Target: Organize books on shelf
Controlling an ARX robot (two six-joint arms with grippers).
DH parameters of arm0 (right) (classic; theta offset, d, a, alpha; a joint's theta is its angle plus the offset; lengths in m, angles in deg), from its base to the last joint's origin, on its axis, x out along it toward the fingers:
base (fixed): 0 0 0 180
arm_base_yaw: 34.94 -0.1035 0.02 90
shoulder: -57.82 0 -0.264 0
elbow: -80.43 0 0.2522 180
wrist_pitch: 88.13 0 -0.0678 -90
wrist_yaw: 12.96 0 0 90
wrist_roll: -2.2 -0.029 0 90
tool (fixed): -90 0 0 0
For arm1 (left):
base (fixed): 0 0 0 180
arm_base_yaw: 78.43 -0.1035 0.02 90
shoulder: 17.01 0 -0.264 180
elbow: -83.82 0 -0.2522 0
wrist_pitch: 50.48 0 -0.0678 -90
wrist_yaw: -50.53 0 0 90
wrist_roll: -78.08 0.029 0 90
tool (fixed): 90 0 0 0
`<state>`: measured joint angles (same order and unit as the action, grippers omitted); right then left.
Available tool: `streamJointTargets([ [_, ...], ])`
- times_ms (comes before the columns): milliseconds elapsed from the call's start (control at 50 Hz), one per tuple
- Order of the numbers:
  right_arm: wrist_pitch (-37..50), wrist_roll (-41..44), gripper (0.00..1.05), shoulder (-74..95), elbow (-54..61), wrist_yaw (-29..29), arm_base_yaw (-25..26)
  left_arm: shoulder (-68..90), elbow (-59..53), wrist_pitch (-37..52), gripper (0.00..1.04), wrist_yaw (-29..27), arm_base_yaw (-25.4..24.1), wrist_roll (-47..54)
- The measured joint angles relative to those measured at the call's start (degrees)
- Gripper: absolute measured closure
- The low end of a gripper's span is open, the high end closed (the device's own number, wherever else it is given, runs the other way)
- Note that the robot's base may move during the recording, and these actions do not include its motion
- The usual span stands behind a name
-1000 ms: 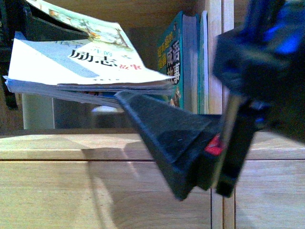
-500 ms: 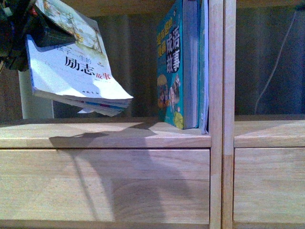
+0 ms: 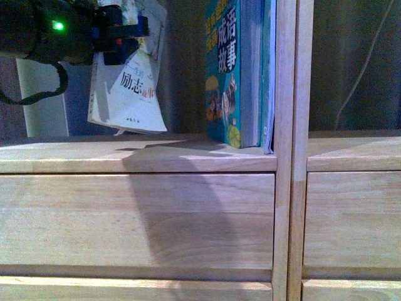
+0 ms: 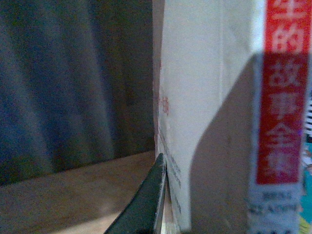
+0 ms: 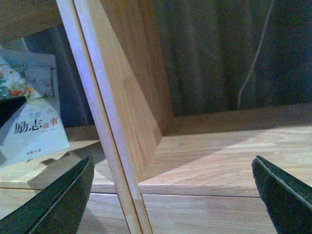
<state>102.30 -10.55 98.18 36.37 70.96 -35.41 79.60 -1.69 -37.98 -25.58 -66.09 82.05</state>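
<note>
Wooden shelf (image 3: 188, 164) cubby: two teal books (image 3: 241, 75), left end effector (image 3: 119, 34) gripping paperback (image 3: 128, 94).

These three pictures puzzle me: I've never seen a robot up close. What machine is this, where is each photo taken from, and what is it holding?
It is a robot with two arms, each ending in a pincer called a gripper. The wide picture comes from a camera on its body, facing a wooden shelf. The left gripper holds a thin white paperback hanging just above the shelf board. Two teal books stand upright against the divider. The other two pictures come from cameras on the wrists: one looks closely at the held paperback's cover, the other shows the right gripper, open and holding nothing, at the neighbouring compartment.
</note>
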Motion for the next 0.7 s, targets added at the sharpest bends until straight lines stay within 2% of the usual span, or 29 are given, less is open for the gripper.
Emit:
streamJointTargets([
  [200, -0.04, 0.61, 0.07, 0.04, 0.04, -0.15, 0.0, 7.61, 6.29, 3.67, 0.89, -4.55, 1.84, 8.59],
  [460, -0.09, 0.66, 0.07, 0.26, 0.09, -0.15, 0.0, 13.46, 9.01, 12.04, 0.89, -5.05, 5.53, 16.63],
  [700, -0.09, 0.74, 0.07, 0.26, 0.09, -0.15, 0.0, 17.99, 11.3, 15.63, 0.89, -6.6, 8.22, 20.11],
])
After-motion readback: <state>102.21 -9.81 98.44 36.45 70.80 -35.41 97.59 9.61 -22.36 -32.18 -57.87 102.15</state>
